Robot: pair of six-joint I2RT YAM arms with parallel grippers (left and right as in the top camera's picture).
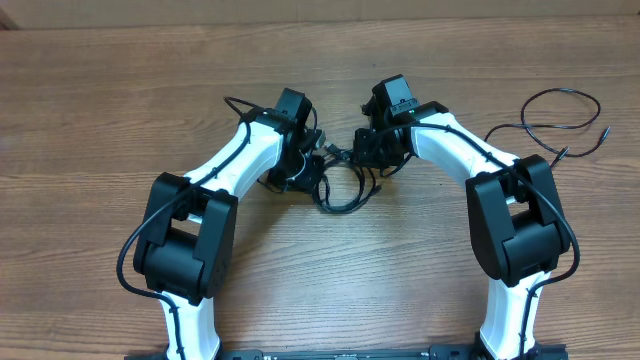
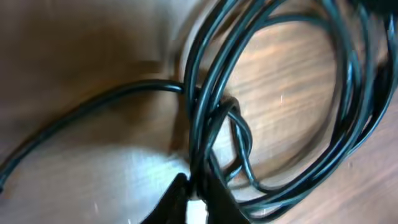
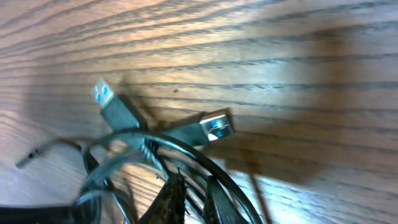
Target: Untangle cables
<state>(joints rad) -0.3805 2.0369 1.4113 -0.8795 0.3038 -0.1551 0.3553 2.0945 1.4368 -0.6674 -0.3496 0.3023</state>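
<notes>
The cables [image 1: 340, 190] are a knot of thin black loops on the wooden table, between my two grippers. My left gripper [image 1: 312, 165] is at the knot's left side. In the left wrist view it [image 2: 196, 186] is shut on a bundle of strands [image 2: 202, 93] that run up into a wide loop. My right gripper [image 1: 372, 158] is at the knot's right side. In the right wrist view it [image 3: 194, 183] is closed to a narrow gap with strands passing through it. Beyond it lie two plugs, one with a blue insert [image 3: 102, 93] and one silvery [image 3: 216, 126].
A separate thin black cord [image 1: 560, 91] lies in a loose loop at the right back of the table [image 1: 100, 110], beside the right arm's elbow [image 1: 515, 220]. The left arm's elbow [image 1: 185, 235] stands at the front left.
</notes>
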